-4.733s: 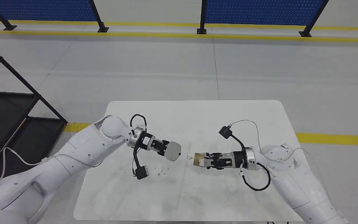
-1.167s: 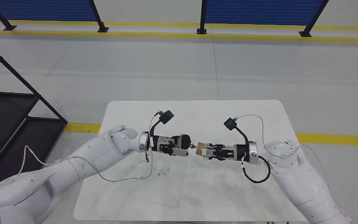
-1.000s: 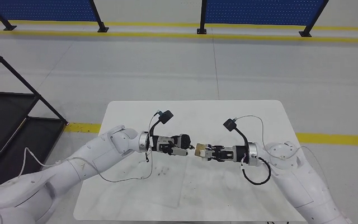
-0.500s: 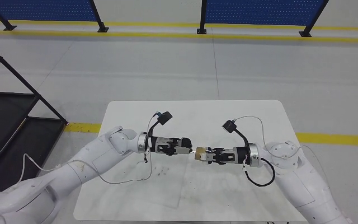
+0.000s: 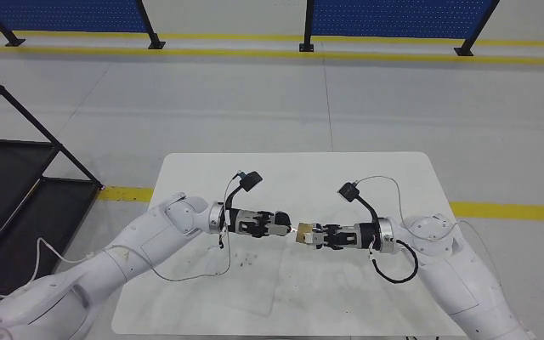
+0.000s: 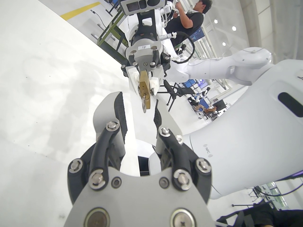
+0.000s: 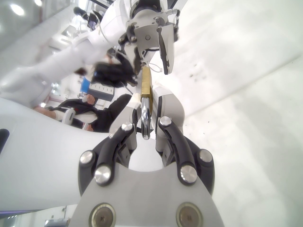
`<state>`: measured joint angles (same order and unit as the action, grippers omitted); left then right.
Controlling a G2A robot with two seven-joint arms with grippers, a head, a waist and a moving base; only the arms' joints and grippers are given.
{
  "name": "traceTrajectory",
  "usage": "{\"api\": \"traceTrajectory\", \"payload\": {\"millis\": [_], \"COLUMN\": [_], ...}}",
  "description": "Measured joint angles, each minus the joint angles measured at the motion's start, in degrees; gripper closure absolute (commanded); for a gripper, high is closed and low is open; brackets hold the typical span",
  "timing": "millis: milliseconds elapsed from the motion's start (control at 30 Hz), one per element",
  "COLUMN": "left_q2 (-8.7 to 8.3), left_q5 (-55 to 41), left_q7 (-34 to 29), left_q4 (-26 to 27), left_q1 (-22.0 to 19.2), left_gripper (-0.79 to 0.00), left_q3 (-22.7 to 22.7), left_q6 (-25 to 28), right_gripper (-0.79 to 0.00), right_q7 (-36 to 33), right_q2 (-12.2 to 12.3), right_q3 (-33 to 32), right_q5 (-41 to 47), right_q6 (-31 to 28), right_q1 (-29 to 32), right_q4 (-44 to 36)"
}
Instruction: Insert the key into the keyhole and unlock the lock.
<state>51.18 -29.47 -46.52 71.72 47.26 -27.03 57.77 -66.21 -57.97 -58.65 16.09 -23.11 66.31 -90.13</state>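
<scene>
A brass padlock [image 5: 302,234] hangs above the middle of the white table [image 5: 357,178], held level between the two arms. My right gripper [image 5: 313,235] is shut on it; the steel shackle [image 7: 145,119] lies between its fingers and the brass body [image 7: 146,83] points away. A small silver key [image 6: 144,104] sticks out of the padlock [image 6: 144,87] at its far end. My left gripper [image 6: 138,112] faces that end, open, its ribbed pads [image 6: 119,114] on either side of the key without touching it. The left gripper [image 7: 151,64] also shows beyond the lock.
Small dark specks [image 5: 246,257] mark the table below the left arm. A black rack [image 5: 34,191] stands on the floor left of the table. Blue barriers [image 5: 391,17] line the far floor.
Both arms have come together over the table's middle, the left gripper turning to face the padlock. In the last half second almost nothing moved.
</scene>
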Motion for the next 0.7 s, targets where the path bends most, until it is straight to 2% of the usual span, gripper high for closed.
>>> {"api": "traceTrajectory", "payload": {"millis": [300,700], "left_q2": [0.29,-0.40], "left_q5": [1.1,3.9], "left_q7": [-0.9,-0.8], "left_q4": [0.5,4.0], "left_q1": [0.5,2.9], "left_gripper": [-0.228,-0.175], "left_q3": [-1.6,-5.3], "left_q6": [-1.0,-3.8], "right_gripper": [0.000,0.000], "right_q7": [0.0,0.0], "right_q2": [0.0,0.0], "right_q3": [0.0,0.0], "right_q5": [0.0,0.0], "right_q6": [0.0,0.0], "right_q1": [0.0,0.0], "right_q4": [0.0,0.0]}}
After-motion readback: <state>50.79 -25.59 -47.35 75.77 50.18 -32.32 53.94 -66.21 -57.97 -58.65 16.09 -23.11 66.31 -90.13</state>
